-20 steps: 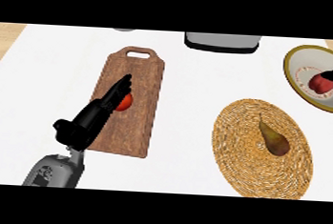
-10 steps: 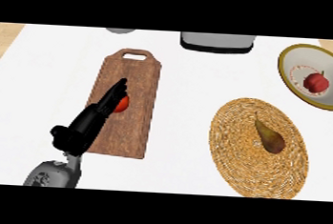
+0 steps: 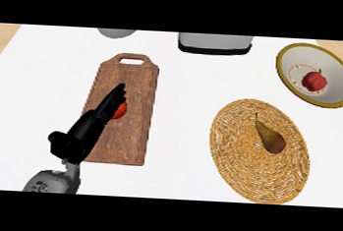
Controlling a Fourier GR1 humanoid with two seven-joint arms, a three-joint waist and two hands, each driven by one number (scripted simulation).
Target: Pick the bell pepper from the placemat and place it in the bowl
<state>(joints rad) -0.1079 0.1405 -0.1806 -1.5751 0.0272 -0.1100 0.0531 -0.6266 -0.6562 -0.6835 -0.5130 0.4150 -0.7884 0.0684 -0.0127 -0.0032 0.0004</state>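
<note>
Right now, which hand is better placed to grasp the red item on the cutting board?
The left hand. It lies over the cutting board, its straight fingers touching the red item. The right hand shows nowhere in the head view.

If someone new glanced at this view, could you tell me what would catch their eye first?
Probably the black left hand stretched across the wooden cutting board at left, its straight fingers lying over a small red item. Next, the pear on the round woven placemat at lower right, and the red bell pepper in the bowl at upper right.
</note>
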